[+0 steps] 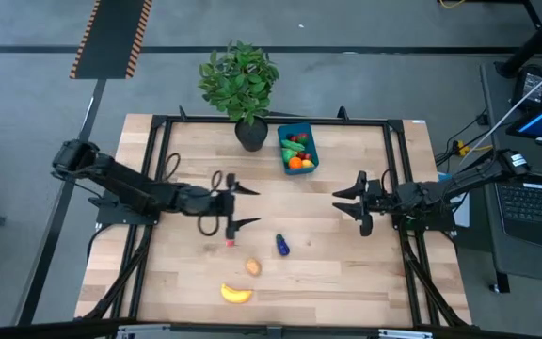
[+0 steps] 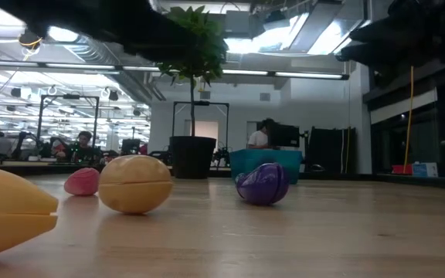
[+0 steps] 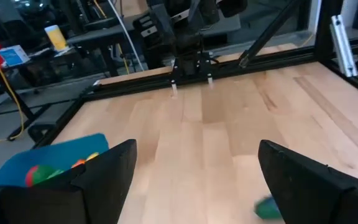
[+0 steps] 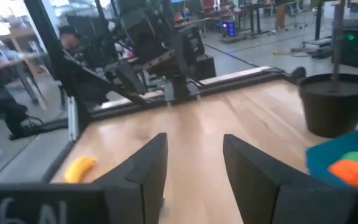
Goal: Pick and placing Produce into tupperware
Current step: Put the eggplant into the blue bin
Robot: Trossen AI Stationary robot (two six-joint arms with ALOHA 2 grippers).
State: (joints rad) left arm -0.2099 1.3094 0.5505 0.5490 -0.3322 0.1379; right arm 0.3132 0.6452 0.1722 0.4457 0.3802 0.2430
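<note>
The blue tupperware (image 1: 297, 149) stands at the far middle of the table beside the plant pot, with several pieces of produce in it, an orange among them (image 4: 352, 171). Loose on the wood lie a red berry (image 1: 229, 243), a purple eggplant (image 1: 281, 246), a tan potato (image 1: 253, 267) and a yellow banana (image 1: 236, 294). My left gripper (image 1: 243, 207) hangs open above the table, just beyond the berry, its fingers pointing toward the table's right. My right gripper (image 1: 348, 201) faces it from the right, open by a narrower gap, with nothing between its fingers.
A leafy potted plant (image 1: 241, 80) stands in its dark pot (image 1: 250, 135) at the far edge, left of the tupperware. A black frame (image 1: 271, 121) runs around the table. Bare wood lies between the two grippers. People sit in the room beyond the table (image 2: 83, 143).
</note>
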